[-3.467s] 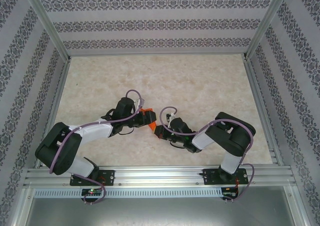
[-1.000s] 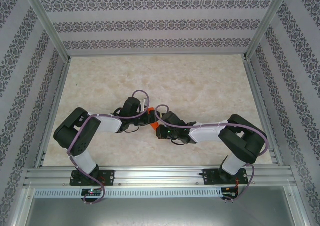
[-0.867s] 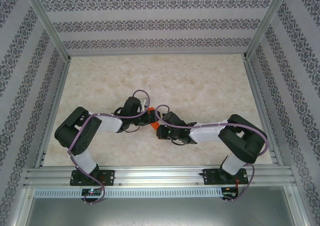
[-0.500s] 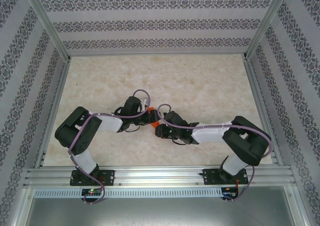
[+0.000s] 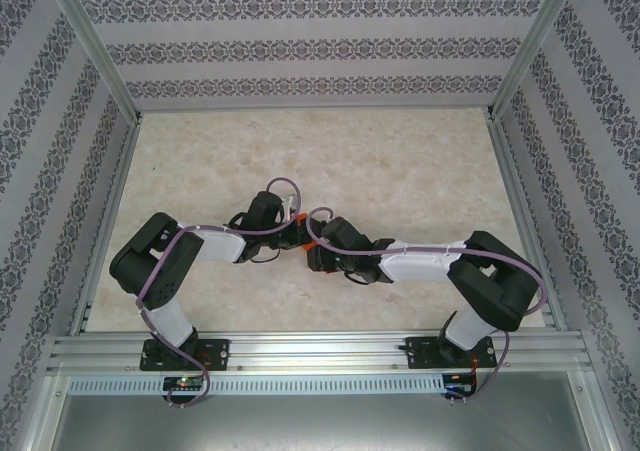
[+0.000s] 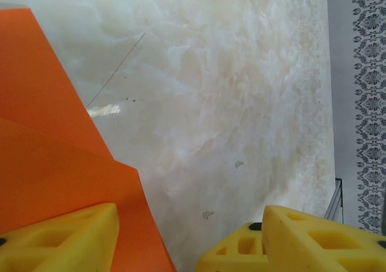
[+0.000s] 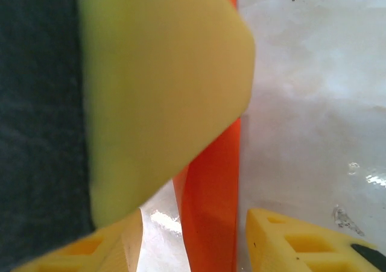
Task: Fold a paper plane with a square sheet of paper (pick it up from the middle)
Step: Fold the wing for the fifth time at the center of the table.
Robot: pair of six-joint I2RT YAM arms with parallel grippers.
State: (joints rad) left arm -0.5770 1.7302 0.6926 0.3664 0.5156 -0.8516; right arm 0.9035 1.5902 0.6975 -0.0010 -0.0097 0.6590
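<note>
Though the paper [image 7: 211,175] sits inside the right gripper [image 7: 194,224], its jaws are apart. The left gripper [image 6: 188,224] gapes beside it.

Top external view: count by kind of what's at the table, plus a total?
robot arms: 2 (left arm, right arm)
orange paper, partly folded: 1
total: 3
</note>
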